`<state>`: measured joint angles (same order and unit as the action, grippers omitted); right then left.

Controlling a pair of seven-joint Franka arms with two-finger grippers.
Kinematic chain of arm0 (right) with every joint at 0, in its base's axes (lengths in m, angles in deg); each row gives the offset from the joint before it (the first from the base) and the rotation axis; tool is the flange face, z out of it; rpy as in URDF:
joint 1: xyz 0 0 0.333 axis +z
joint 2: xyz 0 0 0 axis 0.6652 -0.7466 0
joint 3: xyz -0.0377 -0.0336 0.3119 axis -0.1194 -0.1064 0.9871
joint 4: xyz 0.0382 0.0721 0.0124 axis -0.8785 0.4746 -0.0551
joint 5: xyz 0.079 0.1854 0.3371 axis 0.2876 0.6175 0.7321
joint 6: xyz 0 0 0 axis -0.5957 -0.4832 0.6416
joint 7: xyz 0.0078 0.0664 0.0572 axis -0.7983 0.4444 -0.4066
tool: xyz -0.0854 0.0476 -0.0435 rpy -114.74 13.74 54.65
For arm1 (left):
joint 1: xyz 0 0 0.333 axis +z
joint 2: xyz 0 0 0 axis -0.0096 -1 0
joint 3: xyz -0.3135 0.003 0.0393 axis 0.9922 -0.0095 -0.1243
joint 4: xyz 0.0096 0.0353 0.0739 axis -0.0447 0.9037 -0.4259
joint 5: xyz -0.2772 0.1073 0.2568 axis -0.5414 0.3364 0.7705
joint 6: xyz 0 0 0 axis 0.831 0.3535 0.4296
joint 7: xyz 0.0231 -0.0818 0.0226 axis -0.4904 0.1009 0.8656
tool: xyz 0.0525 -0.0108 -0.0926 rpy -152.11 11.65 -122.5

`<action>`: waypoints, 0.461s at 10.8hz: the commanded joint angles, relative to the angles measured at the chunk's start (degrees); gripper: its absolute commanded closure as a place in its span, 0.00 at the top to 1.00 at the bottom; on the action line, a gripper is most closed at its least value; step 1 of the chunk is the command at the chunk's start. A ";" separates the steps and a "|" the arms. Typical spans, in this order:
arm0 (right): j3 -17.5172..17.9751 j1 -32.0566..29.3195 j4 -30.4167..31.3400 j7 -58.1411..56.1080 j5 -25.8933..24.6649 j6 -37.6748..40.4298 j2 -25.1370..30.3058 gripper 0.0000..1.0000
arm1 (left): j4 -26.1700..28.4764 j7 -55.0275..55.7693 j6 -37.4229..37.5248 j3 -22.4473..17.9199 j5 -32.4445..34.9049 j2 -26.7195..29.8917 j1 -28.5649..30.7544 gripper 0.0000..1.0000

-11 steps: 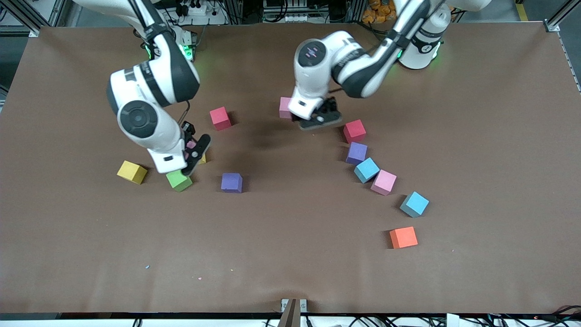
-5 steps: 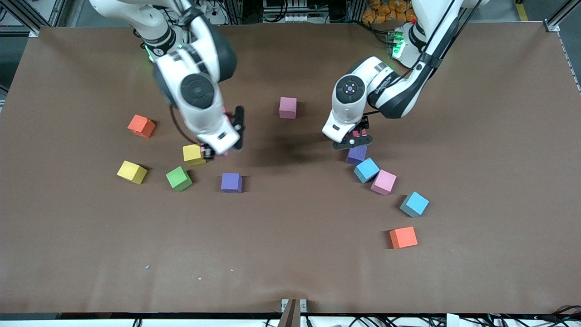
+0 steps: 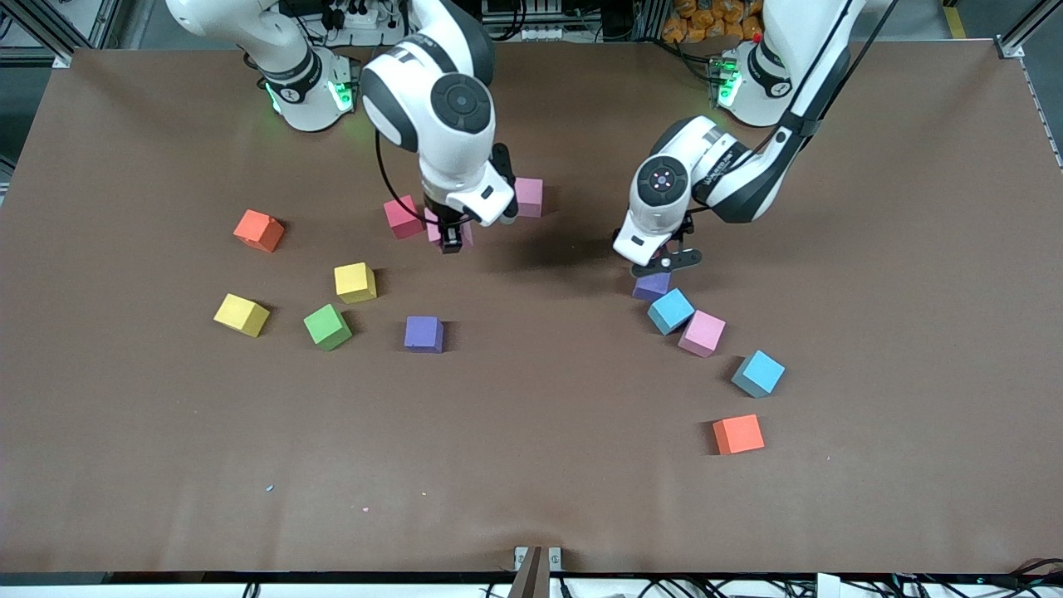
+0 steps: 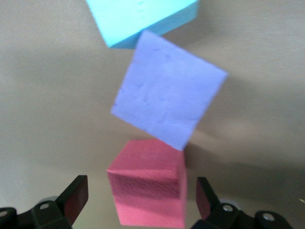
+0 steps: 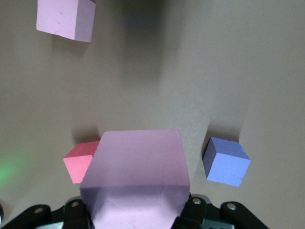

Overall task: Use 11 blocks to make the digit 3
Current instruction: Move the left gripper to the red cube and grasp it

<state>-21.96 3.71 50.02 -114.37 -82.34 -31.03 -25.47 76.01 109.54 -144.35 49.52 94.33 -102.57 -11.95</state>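
My right gripper [image 3: 450, 241] is shut on a pink block [image 5: 136, 167] and hangs over the table beside a crimson block [image 3: 401, 218] and another pink block [image 3: 528, 197]. My left gripper [image 4: 141, 198] is open and low, its fingers [image 4: 76, 199] either side of a second crimson block [image 4: 147, 188] with a gap on each side. That block touches a purple block [image 3: 652, 286], which leads a loose row with a light blue [image 3: 670, 311], a pink [image 3: 702, 333] and a light blue block [image 3: 757, 374]. Yellow [image 3: 355, 282], green [image 3: 327, 326] and purple [image 3: 423, 334] blocks lie apart. No digit 3 shows.
Two orange cubes lie out, one [image 3: 258, 230] toward the right arm's end and one [image 3: 737, 434] nearer the front camera toward the left arm's end. A second yellow cube [image 3: 241, 315] sits beside the green block.
My right gripper carried the pink block from beside the green and yellow blocks toward the table's middle. My left gripper swung from the lone pink block to the crimson block by the purple one.
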 commanded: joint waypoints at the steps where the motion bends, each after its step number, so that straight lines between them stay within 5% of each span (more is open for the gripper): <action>1: -0.31 -0.24 -0.70 -0.14 -3.02 0.56 0.01 0.13 | 1.99 0.60 -1.06 0.60 -0.27 1.43 2.04 1.00; 5: -0.31 -0.42 -1.75 -0.14 -3.04 3.97 1.41 0.13 | 1.64 6.93 -1.84 0.68 -1.06 0.55 1.95 1.00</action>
<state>-22.51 3.39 49.38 -114.41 -84.23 -29.92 -25.41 76.88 114.81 -145.08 49.69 94.20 -102.56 -10.30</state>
